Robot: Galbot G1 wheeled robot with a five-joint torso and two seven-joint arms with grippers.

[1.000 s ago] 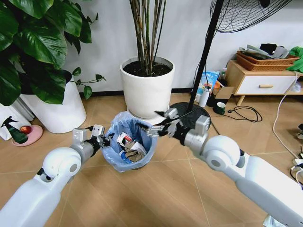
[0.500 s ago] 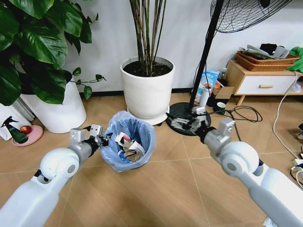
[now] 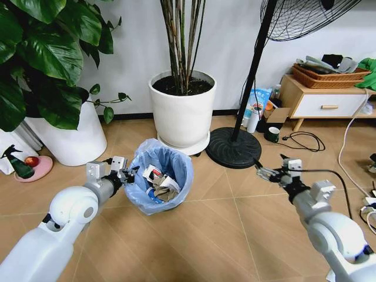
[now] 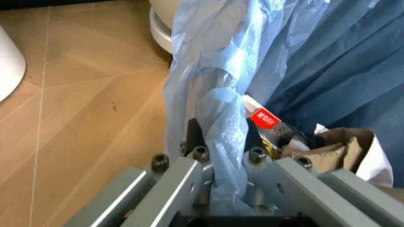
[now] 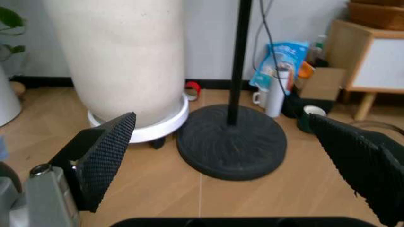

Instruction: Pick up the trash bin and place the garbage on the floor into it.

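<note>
Head view puts the small round black trash bin lined with crinkly translucent light-blue plastic (image 3: 160, 175) on the light tan chevron-plank floor (image 3: 194, 235), just in front of the big white plant pot with bamboo-like stalks (image 3: 182, 108). The left gripper (image 3: 120, 171) is at the bin's left rim, and in the left wrist view its grey metal fingers (image 4: 183, 177) are closed together on a bunched fold of the blue liner. Inside the bin lies the garbage (image 3: 160, 183): crumpled brown and white paper and a red-labelled wrapper (image 4: 264, 118).

The right gripper (image 3: 271, 173) hangs over bare floor well to the right of the bin, near the black round fan base (image 3: 233, 148); its black ribbed pads (image 5: 104, 153) stand wide apart with nothing between them.

Judging from this, the bin already carries a load and the right arm is free to seek more litter; no loose piece is plain on the floor nearby. To do this well, the left grip should include the rigid rim and not just film, since thin plastic could slip or tear under the weight. Keeping the bin upright and low matters, so that nothing spills. The right arm should steer clear of the fan pole (image 3: 252, 70) and the black cable (image 3: 305, 141) on the floor.
</note>
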